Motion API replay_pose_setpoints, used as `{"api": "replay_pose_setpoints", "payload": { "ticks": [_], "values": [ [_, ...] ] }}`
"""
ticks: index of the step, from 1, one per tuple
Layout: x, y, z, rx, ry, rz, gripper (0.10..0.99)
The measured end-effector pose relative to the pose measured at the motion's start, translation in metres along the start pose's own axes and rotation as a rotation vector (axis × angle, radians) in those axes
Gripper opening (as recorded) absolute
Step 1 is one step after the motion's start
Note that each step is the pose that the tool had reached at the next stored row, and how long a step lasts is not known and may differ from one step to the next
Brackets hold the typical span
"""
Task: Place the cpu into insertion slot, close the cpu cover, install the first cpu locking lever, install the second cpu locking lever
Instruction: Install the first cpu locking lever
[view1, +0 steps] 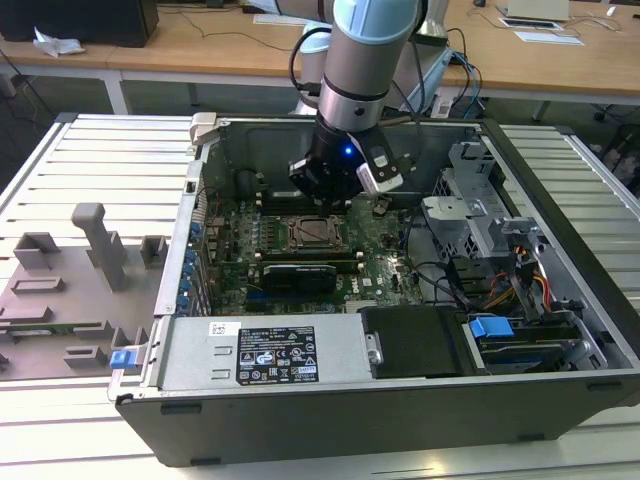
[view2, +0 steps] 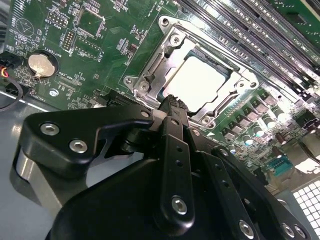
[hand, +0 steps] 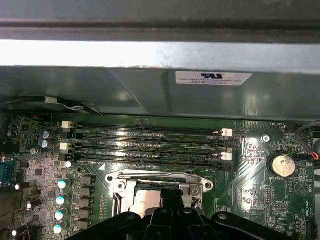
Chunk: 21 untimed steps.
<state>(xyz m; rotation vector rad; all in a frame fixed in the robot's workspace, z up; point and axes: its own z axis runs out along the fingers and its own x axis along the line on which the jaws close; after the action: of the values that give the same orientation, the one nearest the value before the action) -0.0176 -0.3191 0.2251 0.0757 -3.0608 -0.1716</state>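
- We see the gripper (view2: 172, 102) poised low over the motherboard (view2: 95, 45) inside the open computer case (view1: 560, 330); its fingertips appear drawn together at the far edge of the insertion slot (view2: 192, 75), and they hold nothing that we can make out.
- The cpu (view2: 192, 80) already lies flat in the slot, its pale metal top showing through the window of the cpu cover (view2: 165, 55), which lies down over it in both wrist views.
- We cannot tell whether either locking lever is latched.
- We judge the cpu to be light, rigid and smooth-topped, with a fragile underside; it is best held by opposite edges and kept level.
- We judge the cover to be thin, stiff sheet metal on a hinge, best pressed on its frame rather than through the window.
- The memory slots (hand: 150, 145) run just beside the socket and leave little room.
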Motion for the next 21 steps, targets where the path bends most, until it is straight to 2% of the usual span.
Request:
{"api": "replay_pose_setpoints", "payload": {
  "ticks": [21],
  "values": [
    [-0.0008, 0.0015, -0.0138, 0.000, 0.0006, 0.000, 0.106]
  ]
}}
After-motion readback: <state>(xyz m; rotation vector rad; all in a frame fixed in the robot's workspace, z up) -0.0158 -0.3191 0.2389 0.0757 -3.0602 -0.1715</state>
